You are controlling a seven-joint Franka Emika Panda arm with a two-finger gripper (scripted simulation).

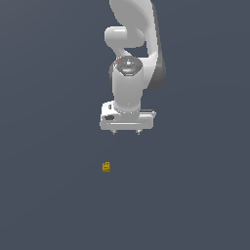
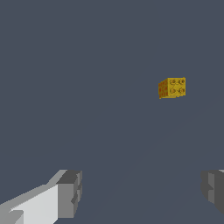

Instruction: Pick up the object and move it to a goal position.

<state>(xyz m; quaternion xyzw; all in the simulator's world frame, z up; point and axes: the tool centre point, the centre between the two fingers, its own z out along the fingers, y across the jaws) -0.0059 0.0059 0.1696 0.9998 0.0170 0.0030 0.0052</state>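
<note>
The object (image 1: 106, 167) is a tiny mustard-yellow block lying on the dark grey floor, below and toward the exterior view's left of my hand. In the wrist view the object (image 2: 172, 87) shows small round studs on its face. My white gripper (image 1: 126, 133) hangs above the floor, apart from the block, with only two short fingertips showing under the hand. In the wrist view the gripper (image 2: 142, 192) is open: its two grey pads (image 2: 70, 192) stand wide apart with nothing between them.
The white arm (image 1: 131, 53) rises toward the top of the exterior view. A flat, uniform dark grey floor (image 1: 195, 195) surrounds the block.
</note>
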